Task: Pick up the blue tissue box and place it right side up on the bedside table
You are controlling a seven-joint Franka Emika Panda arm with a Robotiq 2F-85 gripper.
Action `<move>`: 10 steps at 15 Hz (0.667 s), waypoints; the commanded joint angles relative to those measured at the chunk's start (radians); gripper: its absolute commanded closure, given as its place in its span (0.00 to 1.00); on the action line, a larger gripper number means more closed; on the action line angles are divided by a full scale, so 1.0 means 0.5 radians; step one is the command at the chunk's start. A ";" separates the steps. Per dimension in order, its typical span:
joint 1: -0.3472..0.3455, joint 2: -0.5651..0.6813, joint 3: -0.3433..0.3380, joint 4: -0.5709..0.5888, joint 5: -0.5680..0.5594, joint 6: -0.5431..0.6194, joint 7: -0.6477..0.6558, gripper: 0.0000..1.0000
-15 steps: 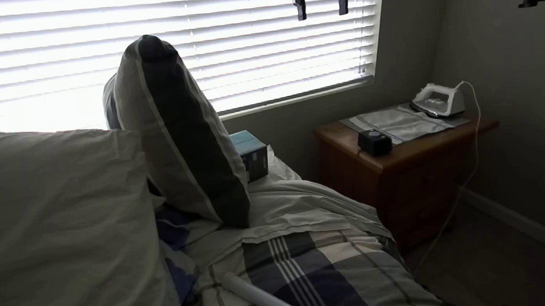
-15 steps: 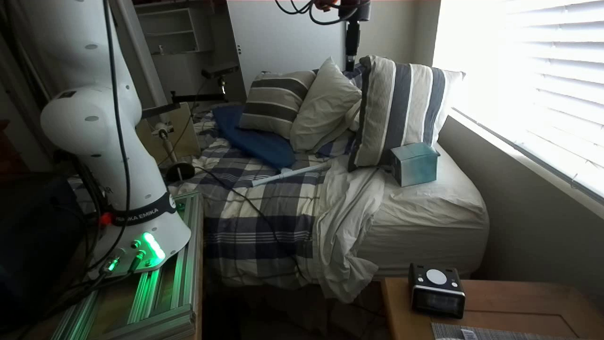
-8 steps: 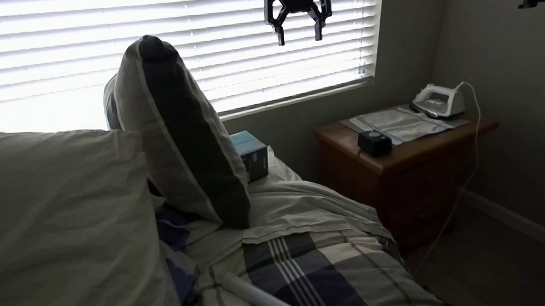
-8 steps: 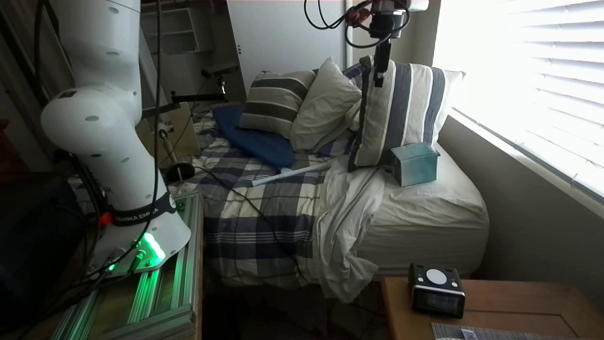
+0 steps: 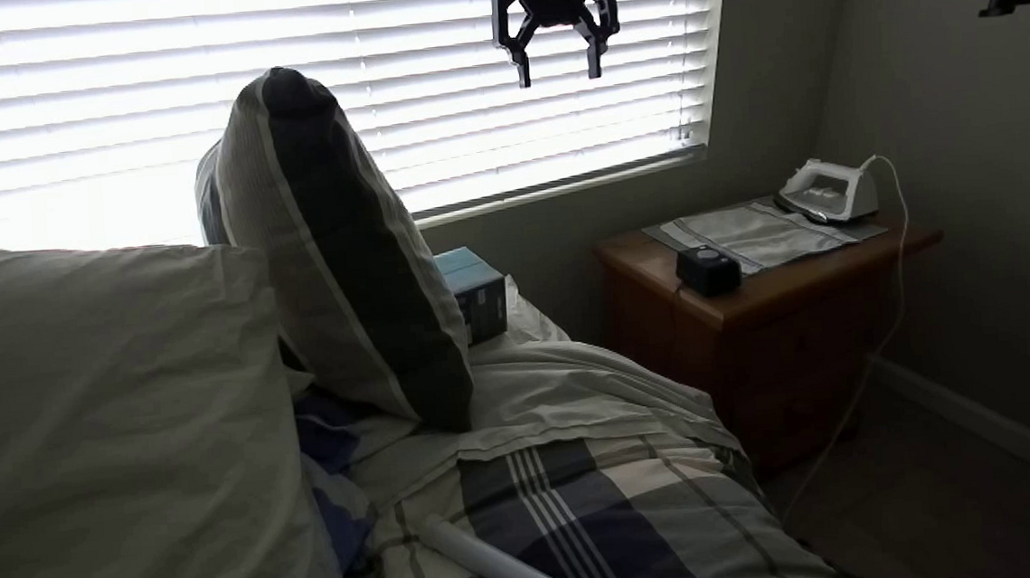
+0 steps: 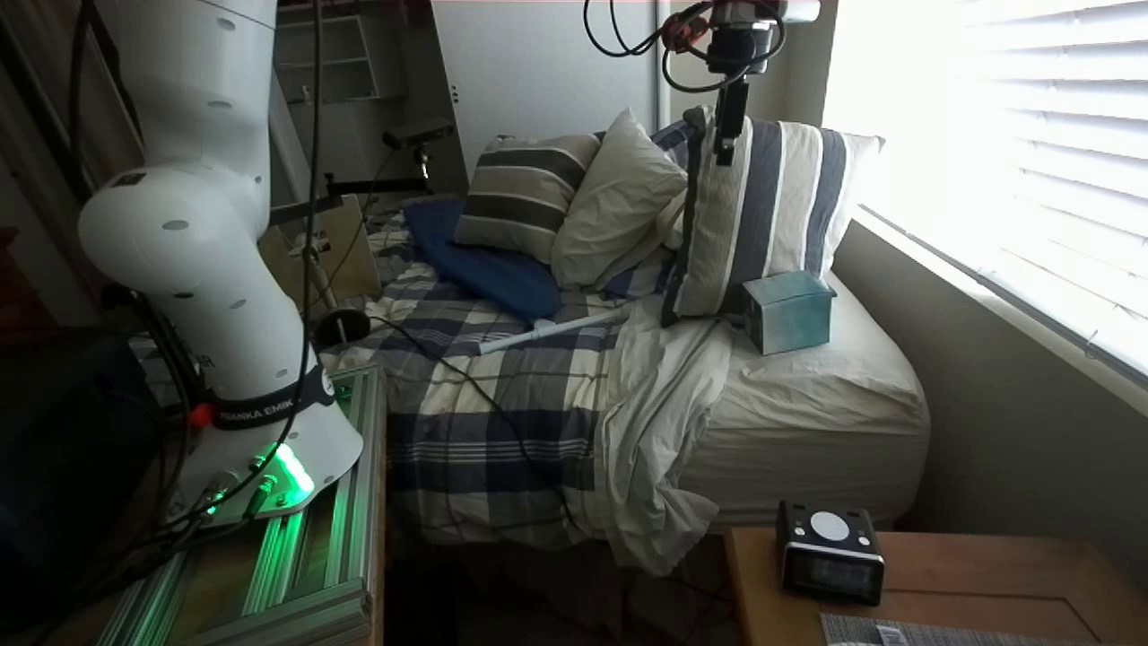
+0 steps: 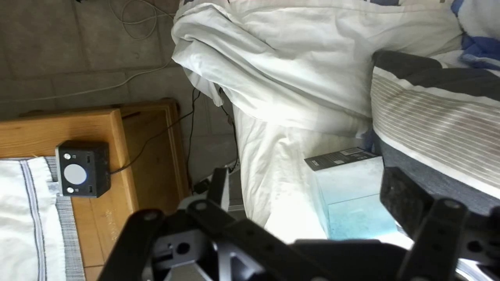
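The blue tissue box (image 5: 470, 294) sits on the bed's corner beside the striped pillow, which partly hides it in an exterior view. It shows fully in an exterior view (image 6: 789, 312) and in the wrist view (image 7: 351, 199), with pale blue faces and one dark printed side. My gripper (image 5: 560, 81) is open and empty, pointing down in the air well above the bed. In an exterior view the gripper (image 6: 725, 160) hangs in front of the striped pillow. In the wrist view the box lies between the fingers (image 7: 306, 183), nearer the right one. The wooden bedside table (image 5: 648, 252) stands beyond the bed.
A black clock (image 5: 708, 269), a striped cloth (image 5: 747, 229) and a white iron (image 5: 830, 190) are on the bedside table. The striped pillow (image 6: 762, 206) stands against the box. A white tube (image 6: 552, 331) lies on the bed. A window with blinds (image 5: 464, 75) is behind.
My gripper has come down and moved left in an exterior view, and down and right in another, mostly in the earlier half second. It stays open. The box has not moved.
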 commanded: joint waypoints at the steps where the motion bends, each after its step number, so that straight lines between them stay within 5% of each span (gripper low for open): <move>1: 0.036 0.001 -0.045 0.006 0.018 -0.007 -0.010 0.00; 5: 0.061 0.173 -0.068 0.199 0.004 -0.068 0.134 0.00; 10: 0.117 0.606 -0.146 0.573 -0.007 0.162 0.511 0.00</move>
